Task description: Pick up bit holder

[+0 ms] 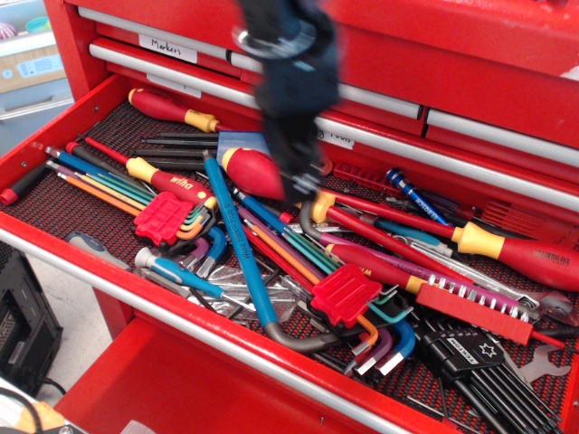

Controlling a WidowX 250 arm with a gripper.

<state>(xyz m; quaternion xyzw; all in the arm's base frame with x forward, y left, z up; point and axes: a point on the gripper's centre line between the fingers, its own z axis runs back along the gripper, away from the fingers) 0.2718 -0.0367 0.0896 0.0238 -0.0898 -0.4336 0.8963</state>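
Observation:
The bit holder (pixel 475 309) is a long narrow red bar with a row of short silver bits. It lies at the right of the open red drawer (pixel 63 249), beside a black hex-key clip (pixel 470 351). My gripper (pixel 298 185) is a dark, motion-blurred shape above the drawer's middle, over a big red-and-yellow screwdriver (pixel 258 172). It is well to the left of the bit holder and holds nothing that I can see. The blur hides how its jaws stand.
The drawer is crowded: two red clips with fanned coloured hex keys (pixel 163 217) (pixel 346 296), a long blue hex key (pixel 240 249), more red-and-yellow screwdrivers (pixel 516 249). Closed red drawers (pixel 434 81) rise behind.

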